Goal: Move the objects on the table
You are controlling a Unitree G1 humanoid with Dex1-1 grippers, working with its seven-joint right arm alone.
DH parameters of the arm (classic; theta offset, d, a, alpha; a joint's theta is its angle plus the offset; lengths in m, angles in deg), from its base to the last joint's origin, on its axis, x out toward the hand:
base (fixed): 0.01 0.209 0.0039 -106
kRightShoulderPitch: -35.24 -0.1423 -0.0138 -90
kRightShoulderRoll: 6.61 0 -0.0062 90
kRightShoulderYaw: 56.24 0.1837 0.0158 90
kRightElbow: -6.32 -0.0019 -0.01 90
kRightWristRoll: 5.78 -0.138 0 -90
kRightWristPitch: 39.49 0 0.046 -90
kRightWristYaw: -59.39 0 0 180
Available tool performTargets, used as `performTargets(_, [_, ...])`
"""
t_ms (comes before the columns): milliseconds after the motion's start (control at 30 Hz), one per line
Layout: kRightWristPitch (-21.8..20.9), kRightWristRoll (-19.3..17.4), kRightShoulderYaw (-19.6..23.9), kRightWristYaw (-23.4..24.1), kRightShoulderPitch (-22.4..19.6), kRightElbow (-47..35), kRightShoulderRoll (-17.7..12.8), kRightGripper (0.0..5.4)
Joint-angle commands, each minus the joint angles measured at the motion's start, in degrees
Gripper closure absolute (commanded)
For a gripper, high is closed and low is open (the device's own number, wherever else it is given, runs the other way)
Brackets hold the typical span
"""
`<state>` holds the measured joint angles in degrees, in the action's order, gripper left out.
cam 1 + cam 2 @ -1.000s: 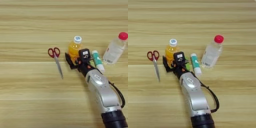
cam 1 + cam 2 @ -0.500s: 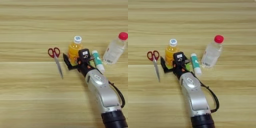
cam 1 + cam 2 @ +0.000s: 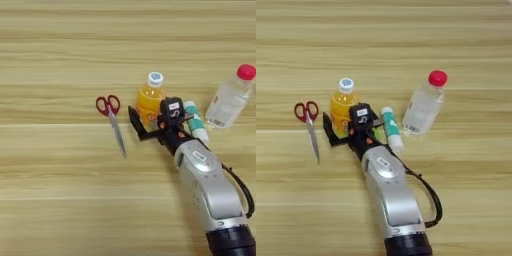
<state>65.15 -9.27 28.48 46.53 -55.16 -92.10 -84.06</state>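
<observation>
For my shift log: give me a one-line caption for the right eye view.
Right gripper at the orange-juice bottle, scissors to its left, white tube and clear red-capped bottle to its right.

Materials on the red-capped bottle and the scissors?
Clear bottle: looks like transparent plastic, wood grain shows through it; red cap opaque, probably plastic. Scissors: glossy red handles, likely plastic; grey blades with dull sheen, likely steel.

Head stereo pair, looking steeply down on the counter (image 3: 60, 210).
Both eyes share the scissors (image 3: 112, 120), orange bottle (image 3: 342, 106), white tube (image 3: 391, 129) and clear bottle (image 3: 423, 106); the right eye reaches further right, the left eye further left, both from close above with the arm (image 3: 391, 195) entering from the near edge.
</observation>
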Motion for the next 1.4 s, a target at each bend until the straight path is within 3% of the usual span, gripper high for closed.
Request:
performTargets(33, [-0.2, -0.5, 0.4, 0.2, -0.5, -4.9, -0.6, 0.02])
performTargets(700, [-0.8, -1.0, 2.2, -0.9, 10.3, -10.9, -3.6, 0.02])
performTargets(1400, [-2.4, -1.5, 4.2, -0.9, 9.9, -5.6, -3.2, 0.02])
